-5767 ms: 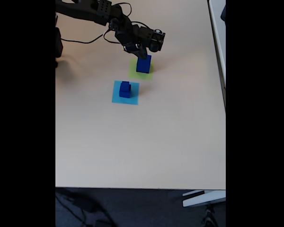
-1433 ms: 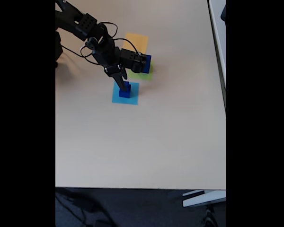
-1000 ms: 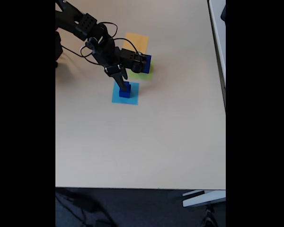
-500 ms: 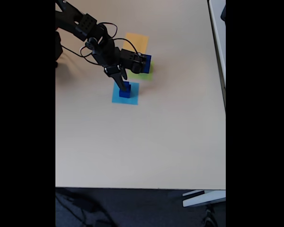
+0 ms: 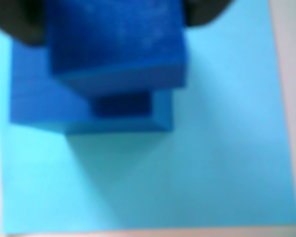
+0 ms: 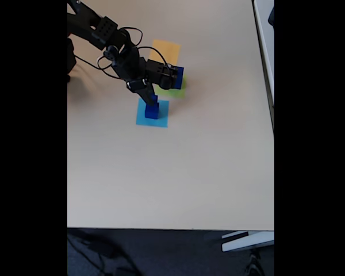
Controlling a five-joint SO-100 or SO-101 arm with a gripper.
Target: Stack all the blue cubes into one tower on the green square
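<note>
Fixed view, left to right: claw [image 6: 151, 99] closed on a small blue cube [image 6: 152, 101], held above a larger blue cube [image 6: 152, 111] resting on the light-blue square [image 6: 163, 119]. Right of these, another blue cube [image 6: 177, 77] sits on the green square [image 6: 179, 90], orange square [image 6: 168, 50] behind. Surface [image 6: 178, 172] tan. Wrist view: held cube [image 5: 116, 42] overlaps the lower cube [image 5: 44, 106]; contact unclear.

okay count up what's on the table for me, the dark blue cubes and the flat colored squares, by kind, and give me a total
Dark blue cubes: 3. One sits on the green square, a larger cube rests on the light-blue square, and a smaller cube is above it at the tool.
Flat coloured squares: 3, counting the orange square.
Total: 6
</note>
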